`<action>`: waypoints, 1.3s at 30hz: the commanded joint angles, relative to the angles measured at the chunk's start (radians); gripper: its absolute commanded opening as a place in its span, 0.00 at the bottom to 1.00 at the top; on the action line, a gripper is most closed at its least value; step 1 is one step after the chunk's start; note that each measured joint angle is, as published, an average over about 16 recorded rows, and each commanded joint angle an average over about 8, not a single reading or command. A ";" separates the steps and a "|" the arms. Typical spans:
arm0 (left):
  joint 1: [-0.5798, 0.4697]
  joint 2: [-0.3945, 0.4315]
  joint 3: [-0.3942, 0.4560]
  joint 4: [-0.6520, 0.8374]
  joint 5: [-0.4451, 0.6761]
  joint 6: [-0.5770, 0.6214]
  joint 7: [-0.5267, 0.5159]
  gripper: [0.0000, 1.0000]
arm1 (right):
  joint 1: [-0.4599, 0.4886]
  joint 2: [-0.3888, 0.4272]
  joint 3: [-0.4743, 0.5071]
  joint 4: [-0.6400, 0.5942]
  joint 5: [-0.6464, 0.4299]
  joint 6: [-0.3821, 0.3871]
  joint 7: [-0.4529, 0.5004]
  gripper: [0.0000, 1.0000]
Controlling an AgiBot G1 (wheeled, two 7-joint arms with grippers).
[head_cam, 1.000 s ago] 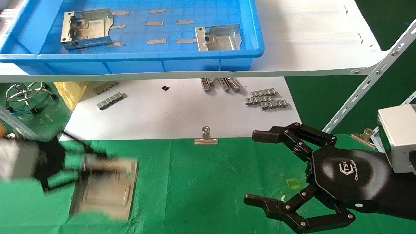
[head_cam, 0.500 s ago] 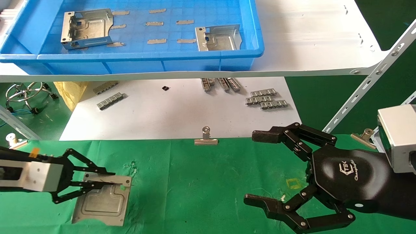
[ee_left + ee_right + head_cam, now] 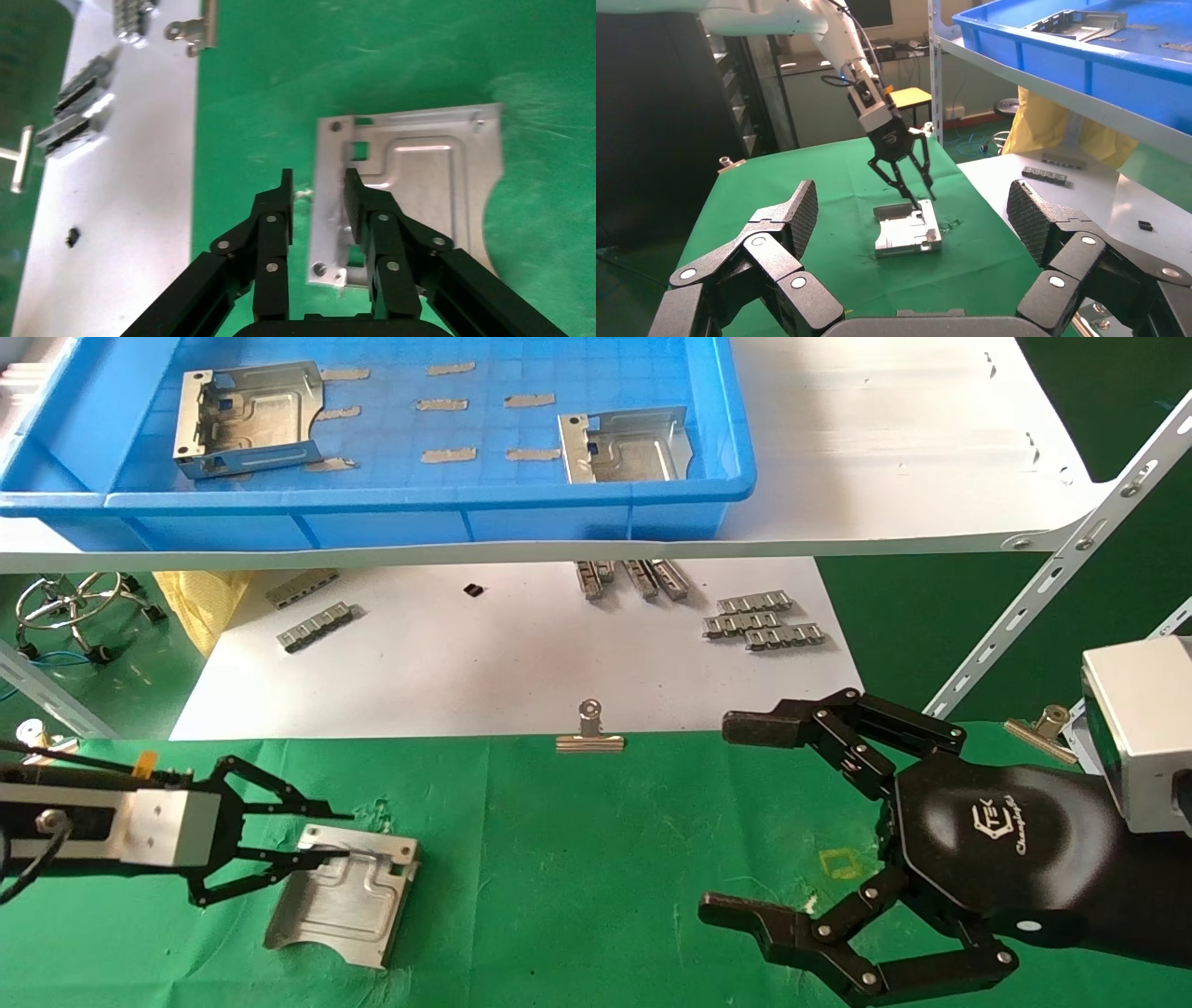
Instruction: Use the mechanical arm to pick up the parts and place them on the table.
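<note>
Wrinkled green cloth covers the counter, with a white board beyond it and a blue plastic bin on a shelf above. At the near left, the left claw has let go of one bent-up wall of a silver sheet-metal bracket that rests on the cloth. Two more brackets lie in the bin. The right claw, glossy black, hovers at the near right with its fingers spread wide, holding nothing.
</note>
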State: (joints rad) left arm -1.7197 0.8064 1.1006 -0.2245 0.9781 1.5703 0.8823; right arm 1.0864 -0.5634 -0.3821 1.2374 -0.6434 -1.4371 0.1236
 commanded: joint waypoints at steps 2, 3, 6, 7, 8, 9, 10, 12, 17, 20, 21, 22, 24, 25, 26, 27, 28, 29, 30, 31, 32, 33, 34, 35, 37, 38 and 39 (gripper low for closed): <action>-0.005 0.010 -0.004 0.036 -0.012 -0.001 0.003 1.00 | 0.000 0.000 0.000 0.000 0.000 0.000 0.000 1.00; -0.007 0.011 -0.008 0.045 -0.020 0.002 -0.007 1.00 | 0.000 0.000 0.000 0.000 0.000 0.000 0.000 1.00; -0.002 0.012 -0.024 0.066 -0.058 0.012 -0.061 1.00 | 0.000 0.000 0.000 0.000 0.000 0.000 0.000 1.00; 0.004 0.011 -0.031 0.069 -0.075 0.016 -0.087 1.00 | 0.000 0.000 0.000 0.000 0.000 0.000 0.000 1.00; 0.012 0.009 -0.039 0.069 -0.094 0.019 -0.116 1.00 | 0.000 0.000 0.000 0.000 0.000 0.000 0.000 1.00; 0.022 0.006 -0.047 0.067 -0.115 0.022 -0.145 1.00 | 0.000 0.000 0.000 0.000 0.000 0.000 0.000 1.00; 0.035 0.002 -0.055 0.062 -0.136 0.024 -0.175 1.00 | 0.000 0.000 0.000 0.000 0.000 0.000 0.000 1.00; 0.056 -0.004 -0.068 0.053 -0.171 0.026 -0.223 1.00 | 0.000 0.000 0.000 0.000 0.000 0.000 0.000 1.00; 0.110 -0.016 -0.085 0.034 -0.231 0.024 -0.298 1.00 | 0.000 0.000 0.000 0.000 0.000 0.000 0.000 1.00; 0.121 -0.018 -0.086 0.031 -0.241 0.023 -0.308 1.00 | 0.000 0.000 0.000 0.000 0.000 0.000 0.000 1.00; 0.121 -0.018 -0.086 0.030 -0.240 0.022 -0.305 1.00 | 0.000 0.000 0.000 0.000 0.000 0.000 0.000 1.00; 0.120 -0.018 -0.087 0.029 -0.239 0.022 -0.304 1.00 | 0.000 0.000 0.000 0.000 0.000 0.000 0.000 1.00; 0.118 -0.018 -0.089 0.025 -0.237 0.022 -0.303 1.00 | 0.000 0.000 0.000 0.000 0.000 0.000 0.000 1.00; 0.118 -0.019 -0.092 0.021 -0.235 0.021 -0.305 1.00 | 0.000 0.000 0.000 0.000 0.000 0.000 0.000 1.00; 0.120 -0.020 -0.096 0.015 -0.234 0.021 -0.308 1.00 | 0.000 0.000 0.000 0.000 0.000 0.000 0.000 1.00; 0.123 -0.021 -0.101 0.007 -0.234 0.020 -0.313 1.00 | 0.000 0.000 0.000 0.000 0.000 0.000 0.000 1.00; 0.130 -0.023 -0.109 -0.004 -0.236 0.019 -0.322 1.00 | 0.000 0.000 0.000 0.000 0.000 0.000 0.000 1.00; 0.136 -0.025 -0.118 -0.017 -0.236 0.018 -0.331 1.00 | 0.000 0.000 0.000 0.000 0.000 0.000 0.000 1.00; 0.143 -0.028 -0.127 -0.031 -0.237 0.016 -0.341 1.00 | 0.000 0.000 0.000 0.000 0.000 0.000 0.000 1.00; 0.151 -0.030 -0.138 -0.047 -0.237 0.015 -0.353 1.00 | 0.000 0.000 0.000 0.000 0.000 0.000 0.000 1.00; 0.160 -0.033 -0.150 -0.065 -0.237 0.013 -0.365 1.00 | 0.000 0.000 0.000 0.000 0.000 0.000 0.000 1.00; 0.169 -0.036 -0.162 -0.083 -0.237 0.012 -0.378 1.00 | 0.000 0.000 0.000 0.000 0.000 0.000 0.000 1.00; 0.178 -0.039 -0.175 -0.101 -0.237 0.010 -0.391 1.00 | 0.000 0.000 0.000 0.000 0.000 0.000 0.000 1.00; 0.187 -0.042 -0.187 -0.120 -0.238 0.009 -0.404 1.00 | 0.000 0.000 0.000 0.000 0.000 0.000 0.000 1.00; 0.204 -0.048 -0.211 -0.156 -0.238 0.005 -0.430 1.00 | 0.000 0.000 0.000 0.000 0.000 0.000 0.000 1.00; 0.213 -0.051 -0.224 -0.174 -0.238 0.004 -0.443 1.00 | 0.000 0.000 0.000 0.000 0.000 0.000 0.000 1.00; 0.222 -0.054 -0.236 -0.192 -0.238 0.002 -0.455 1.00 | 0.000 0.000 0.000 0.000 0.000 0.000 0.000 1.00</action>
State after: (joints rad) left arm -1.4977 0.7524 0.8647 -0.4167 0.7398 1.5724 0.4269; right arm 1.0862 -0.5632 -0.3822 1.2371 -0.6430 -1.4371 0.1235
